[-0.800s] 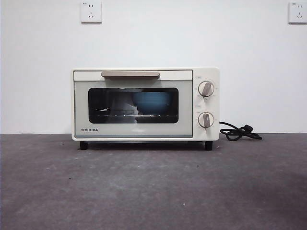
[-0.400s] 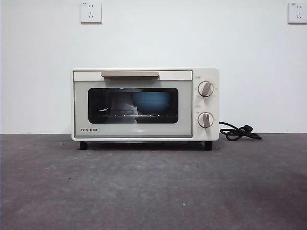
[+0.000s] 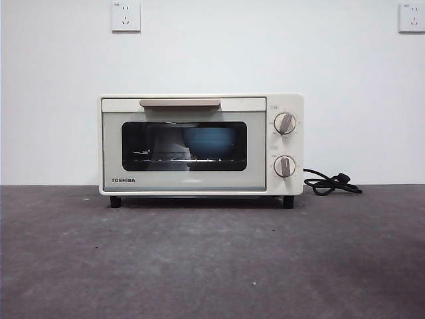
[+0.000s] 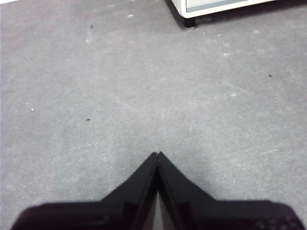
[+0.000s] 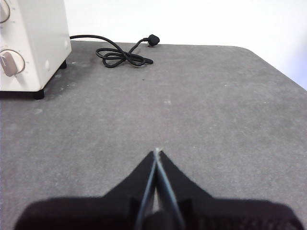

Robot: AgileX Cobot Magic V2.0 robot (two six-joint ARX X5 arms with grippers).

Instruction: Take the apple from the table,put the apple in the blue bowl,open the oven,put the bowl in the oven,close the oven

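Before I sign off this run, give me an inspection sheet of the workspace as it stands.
Surface: dark grey table, a few small specks.
Oven: door shut, handle up, two knobs.
Blue bowl: inside the oven on the rack, seen through the glass.
Apple: not visible; cannot tell if it is in the bowl.
Clutter: nothing seen.
Left gripper: shut, empty, above bare table near an oven foot.
Right gripper: shut, empty, above bare table.
Cables: black cord coiled beside the oven, unplugged.
Surroundings: white wall, two sockets.
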